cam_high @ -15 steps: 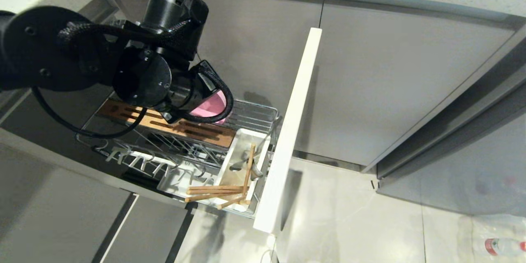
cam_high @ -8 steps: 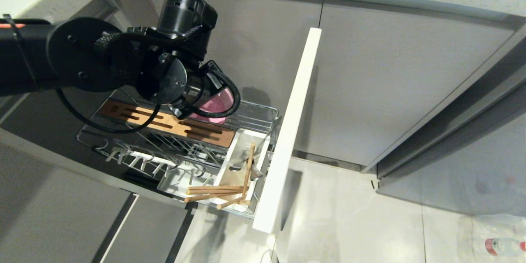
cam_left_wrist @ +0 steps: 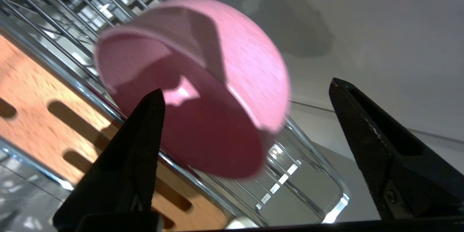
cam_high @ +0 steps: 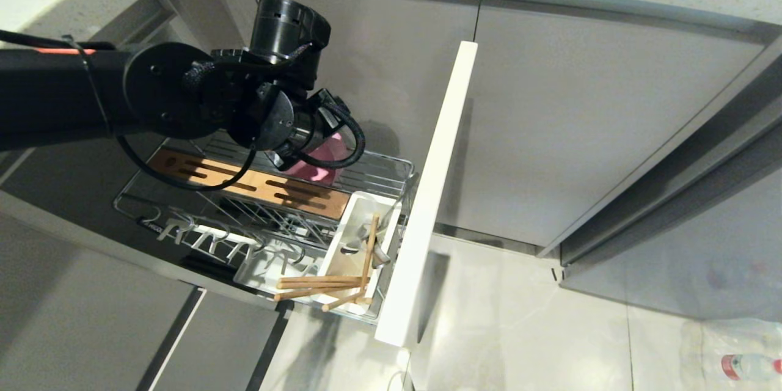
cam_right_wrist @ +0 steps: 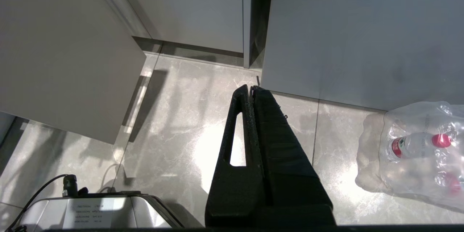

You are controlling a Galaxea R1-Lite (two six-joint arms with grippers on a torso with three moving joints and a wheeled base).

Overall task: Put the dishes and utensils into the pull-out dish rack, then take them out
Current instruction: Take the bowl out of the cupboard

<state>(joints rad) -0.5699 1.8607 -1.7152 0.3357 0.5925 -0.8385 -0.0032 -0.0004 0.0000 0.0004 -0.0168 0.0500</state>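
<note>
Your left hand point(cam_left_wrist: 246, 90) stands wide open around nothing, its two black tapered fingers point(cam_left_wrist: 127, 159) apart on either side of the matte pink round bowl point(cam_left_wrist: 203, 87), which rests tilted on its edge against the chrome wires at the far side of the pull-out dish rack point(cam_high: 183, 229). No finger touches the bowl's smooth plastic-looking wall, so judge the bowl as set down and loaded. In the head view the bowl point(cam_high: 317, 165) shows only as a pink sliver behind your wrist, just beyond the slotted brown wooden strip point(cam_high: 244, 183) with its visible grain. Nearer you, the glossy white plastic utensil caddy point(cam_high: 357, 226) holds the thin light wooden chopsticks point(cam_high: 324, 284), lying loosely crossed, and what looks like the slim silver metal fork point(cam_high: 354, 248) leaning beside them. The narrow white cabinet front point(cam_high: 437, 195) stands to the right of the basket. The flat pink oval plate is not visible, so you cannot tell whether it is loaded; unloading appears to lie ahead. Your right hand point(cam_right_wrist: 252, 90) is closed on nothing, parked above the grey marbled floor tiles point(cam_right_wrist: 181, 134).
</note>
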